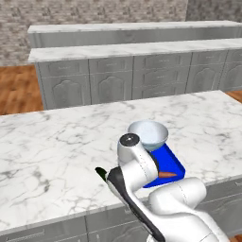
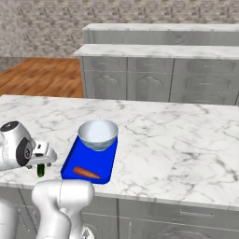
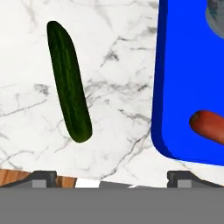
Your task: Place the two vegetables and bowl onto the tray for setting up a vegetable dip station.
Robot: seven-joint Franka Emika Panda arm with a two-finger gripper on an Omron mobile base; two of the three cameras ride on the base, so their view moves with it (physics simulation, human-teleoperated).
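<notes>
Cucumber (image 3: 69, 83) on marble beside tray (image 3: 179, 87), carrot (image 3: 209, 126) inside, end effector (image 3: 111, 177) spread, empty

No readable text or markings.

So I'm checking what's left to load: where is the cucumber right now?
The cucumber lies on the marble counter, off the blue tray and beside its long edge, apart from it, near the counter's front edge; the carrot is already on the tray.
</notes>
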